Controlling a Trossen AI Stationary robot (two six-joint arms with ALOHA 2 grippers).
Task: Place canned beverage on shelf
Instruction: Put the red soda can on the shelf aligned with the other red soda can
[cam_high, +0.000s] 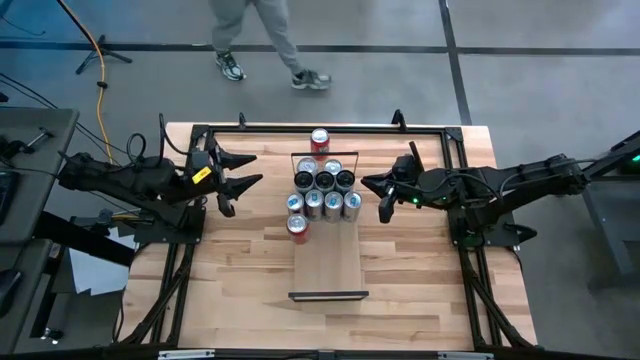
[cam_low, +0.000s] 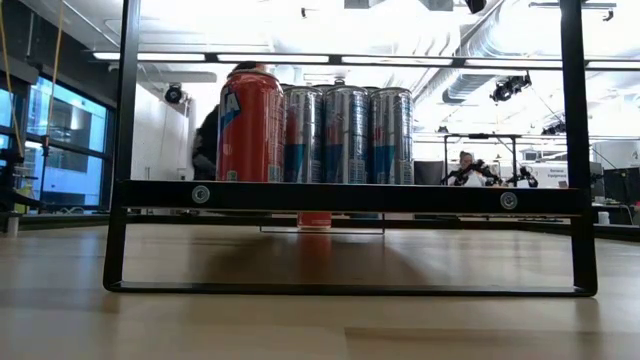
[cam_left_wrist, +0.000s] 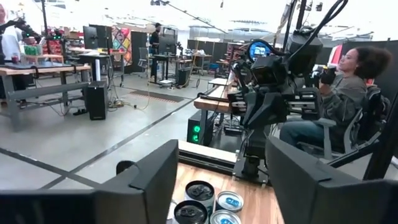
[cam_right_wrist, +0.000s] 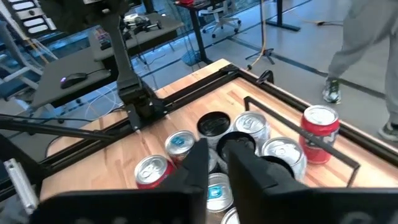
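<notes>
On the butcher-block bench (cam_high: 220, 290), the shelf (cam_high: 328, 262) carries a cluster of cans at its far end: dark-topped and silver cans (cam_high: 326, 190) packed together, with a red can (cam_high: 297, 225) at the cluster's near left corner. Another red can (cam_high: 320, 140) stands on the bench just beyond the shelf's far rail. The left end effector (cam_high: 240, 170) hovers left of the cluster, fingers spread wide, holding nothing. The right end effector (cam_high: 378, 192) sits just right of the cans, fingers nearly together and empty. A person (cam_high: 262, 40) walks past the bench.
</notes>
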